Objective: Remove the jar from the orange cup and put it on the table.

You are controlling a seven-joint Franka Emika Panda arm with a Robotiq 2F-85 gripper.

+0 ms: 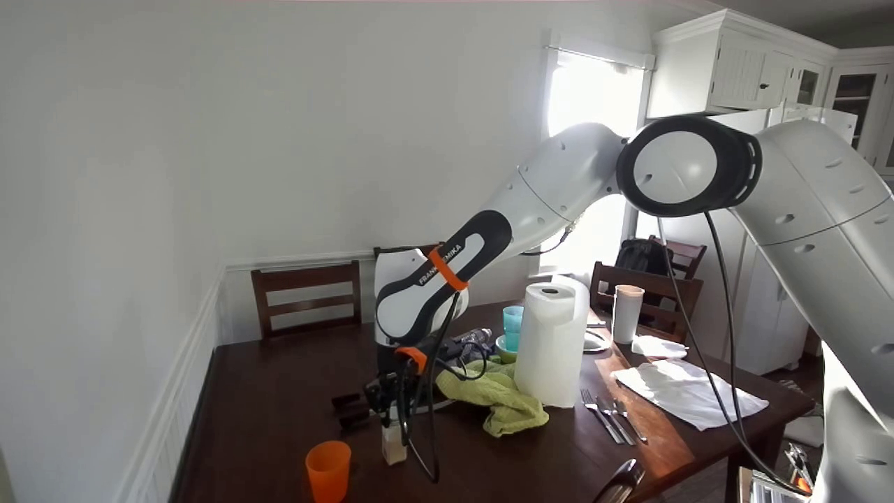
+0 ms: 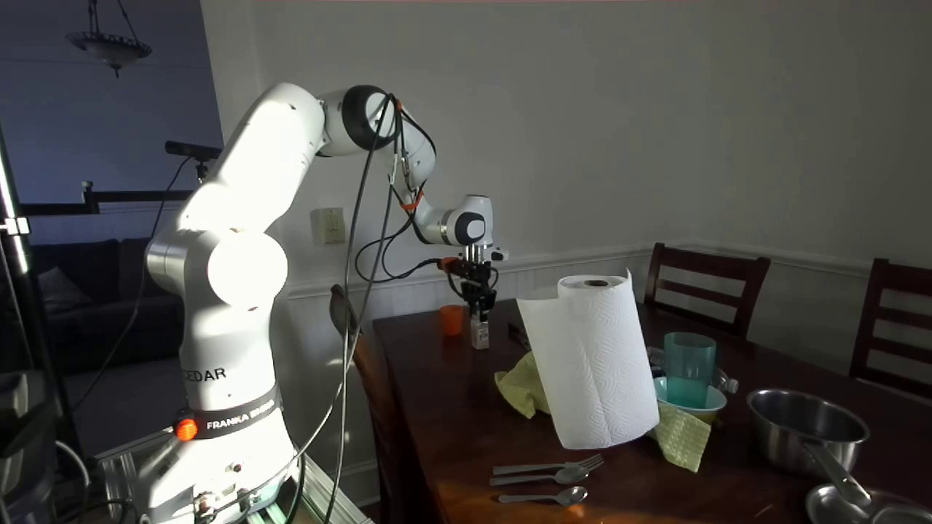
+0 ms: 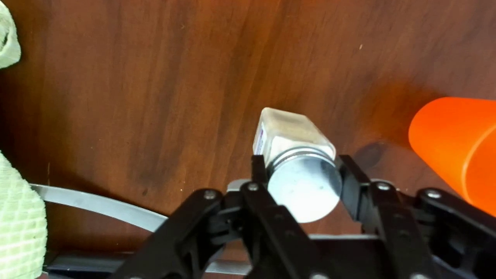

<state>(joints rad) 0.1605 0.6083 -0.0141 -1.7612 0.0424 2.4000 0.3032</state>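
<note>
Dk brn table (image 1: 279, 402), lt gray wall (image 1: 314, 140) behind; hand (image 3: 302, 170) closed on jar (image 3: 294, 130), orange cup (image 3: 445, 133) nr.

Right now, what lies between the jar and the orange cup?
Mostly bare table, in the wrist view; one gripper finger stands between the jar and the orange cup.

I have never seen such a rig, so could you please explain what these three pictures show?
The machine is a white robot arm. Two pictures are taken from outside it; the third, the wrist view, looks down past its gripper. On the dark wooden table are an orange cup, a paper-towel roll, a green cloth, cutlery and a saucepan. The fingers meet the small jar on both sides at its silvery lid, so it appears held, outside the cup. Whether it touches the table is unclear.
</note>
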